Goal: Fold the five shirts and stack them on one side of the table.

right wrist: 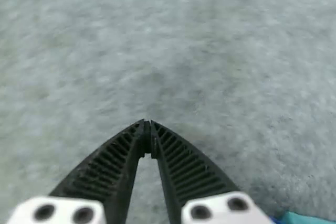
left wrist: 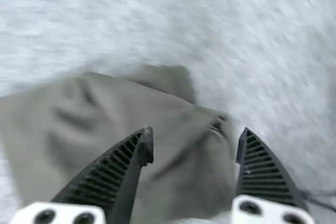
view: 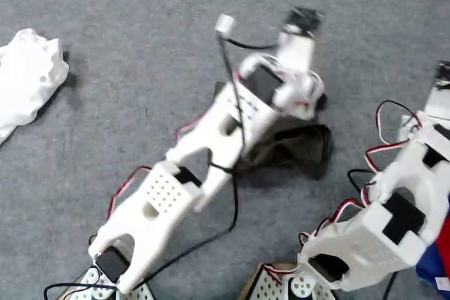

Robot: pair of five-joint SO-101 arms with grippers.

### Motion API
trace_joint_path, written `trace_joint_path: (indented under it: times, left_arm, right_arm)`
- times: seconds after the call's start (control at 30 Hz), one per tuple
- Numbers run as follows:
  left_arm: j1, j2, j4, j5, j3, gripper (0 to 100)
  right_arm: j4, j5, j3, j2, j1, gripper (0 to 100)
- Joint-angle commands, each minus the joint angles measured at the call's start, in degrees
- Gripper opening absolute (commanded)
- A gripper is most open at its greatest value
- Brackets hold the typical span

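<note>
Left gripper (left wrist: 195, 136) gapes empty over the olive shirt (left wrist: 79, 121); right gripper (right wrist: 147, 127) is closed on nothing. Pinching one layer may unfold it.

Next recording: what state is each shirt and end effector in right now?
left end effector: open, above the olive shirt.
right end effector: shut, empty, over the table.
olive shirt: rumpled on the table, ungripped.
white shirt: crumpled, unfolded.
</note>
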Motion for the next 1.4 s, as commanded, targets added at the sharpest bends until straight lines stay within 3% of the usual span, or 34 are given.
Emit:
trace_joint_path:
  times: [0.0,0.27,0.43,0.53,0.83,1.2,1.37]
  left_arm:
    - [-6.7,-4.6,2.6,0.5,-3.9,25]
    - [-15.4,-3.6,7.5,0.5,-2.1,10]
    - [-15.4,-1.6,10.1,-5.6,4.9,2]
    - [-14.4,-1.4,10.1,-7.4,12.2,2]
    - [-12.0,-1.3,10.1,-7.6,21.2,2]
    - [-12.2,-0.7,10.0,-9.6,21.6,2]
    - [-12.2,-0.7,10.0,-9.6,21.6,2]
  right_arm:
    - [5.7,4.0,-2.3,-6.3,-6.4,0.6]
    - [21.5,10.9,-2.5,-17.4,-20.4,0.6]
    - [33.2,17.7,-2.1,-26.2,-30.7,0.6]
    - [34.8,18.9,-0.8,-27.1,-34.5,0.6]
    - [32.9,18.8,0.4,-17.4,-39.0,0.6]
    - [33.2,18.9,0.4,-13.8,-40.0,0.6]
    - [28.7,19.2,0.3,-8.6,-39.8,0.6]
